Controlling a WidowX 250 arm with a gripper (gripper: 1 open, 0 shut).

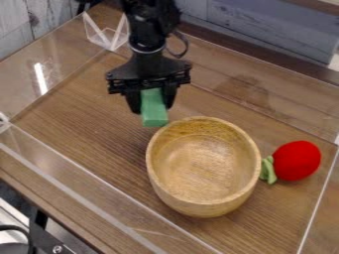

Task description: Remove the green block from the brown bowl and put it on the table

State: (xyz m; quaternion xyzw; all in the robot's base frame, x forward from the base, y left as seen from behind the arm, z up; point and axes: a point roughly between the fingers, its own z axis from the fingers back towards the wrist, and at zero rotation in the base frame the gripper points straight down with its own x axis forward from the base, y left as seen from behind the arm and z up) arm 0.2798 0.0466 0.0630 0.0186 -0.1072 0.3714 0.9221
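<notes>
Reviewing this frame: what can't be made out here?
- Upper end of the green block: hidden inside the shut pincer.
- Whether the block's lower end touches the table: the single camera angle cannot settle it.
- Arm above the wrist: cut off by the top edge.
- Strawberry toy's leaf: partly behind the brown bowl.

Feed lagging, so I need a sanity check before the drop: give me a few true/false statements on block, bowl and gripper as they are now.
1. The gripper holds the green block. True.
2. The block lies inside the bowl. False: the bowl is empty; the block hangs in the gripper beyond its far-left rim.
3. A red toy sits right of the bowl. True.
4. The bowl is tipped over. False: it stands upright on the table.
5. The gripper is open. False: it is shut on the block.
</notes>
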